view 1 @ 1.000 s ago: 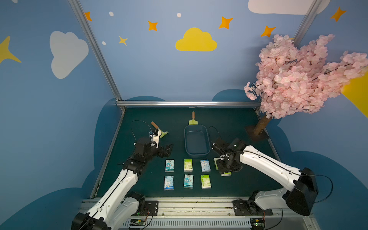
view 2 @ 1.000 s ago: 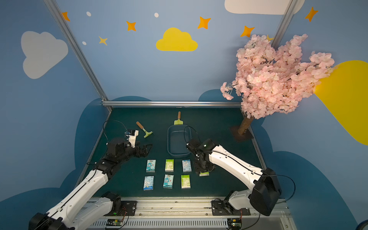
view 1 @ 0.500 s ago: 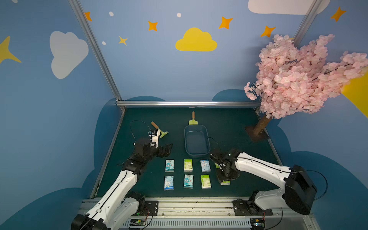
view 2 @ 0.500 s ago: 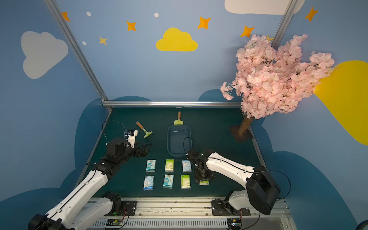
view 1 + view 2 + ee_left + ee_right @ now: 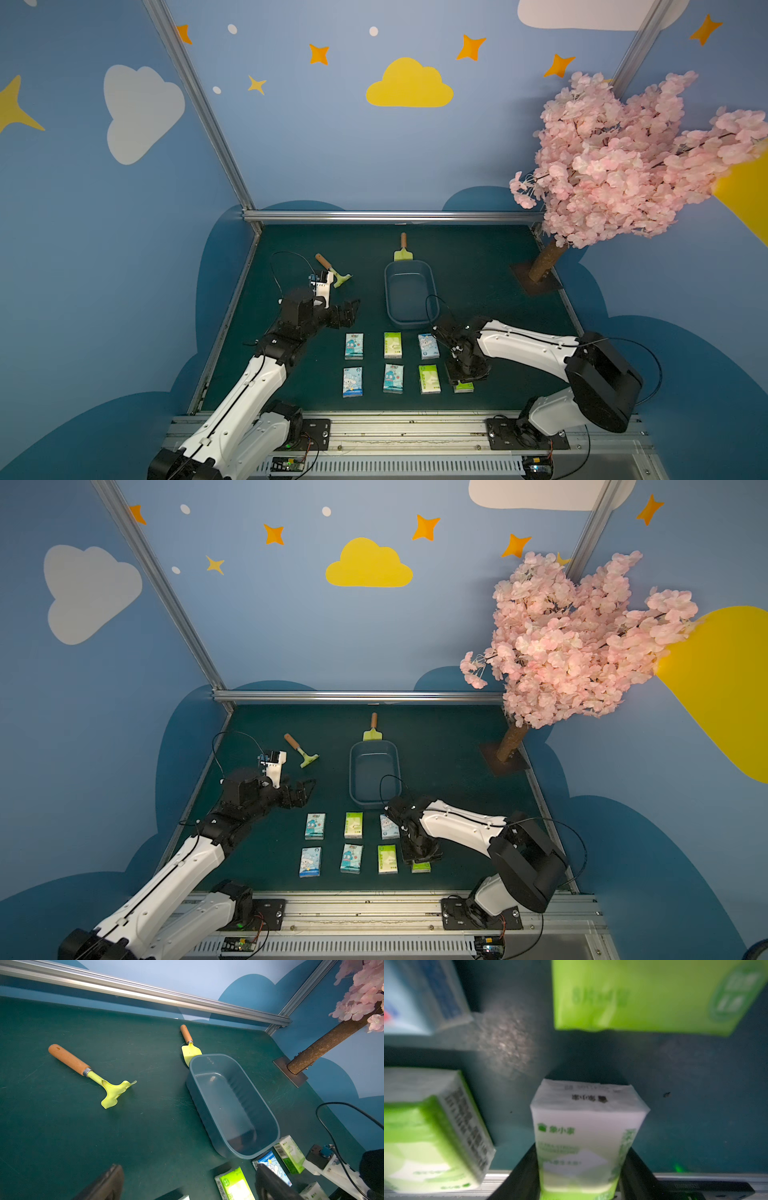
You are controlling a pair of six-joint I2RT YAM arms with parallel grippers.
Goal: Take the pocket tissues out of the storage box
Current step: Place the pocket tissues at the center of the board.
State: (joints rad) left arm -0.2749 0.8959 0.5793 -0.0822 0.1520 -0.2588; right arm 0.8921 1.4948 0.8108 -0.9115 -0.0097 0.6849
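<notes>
- In both top views the storage box sits well beyond my right fingertips and looks bare inside.
- Six pocket tissues lie flat on the mat in two rows of three, between my two grippers.
- My right gripper points down just past the end of the nearer row. A green packet pokes out from under it.
- My left gripper hangs beside the farther row, spread wide and carrying nothing.
- In the left wrist view my left fingers stand far apart with nothing between them. Ahead of them the box is empty down to its floor, and several packets lie just outside its wall.
- In the right wrist view the green packet sits between my right fingers. Both press on its sides with the jaws about half parted, so I have hold of it.
- I cannot tell whether it already rests on the mat.
- Past my fingertips lies an eighth packet, green. My own arm covers it in the top views.
- My judgement is that the emptying is done, since all eight packets are out of the box.
- What seems left is to let go of this last one and draw my right gripper clear without nudging its neighbours.
</notes>
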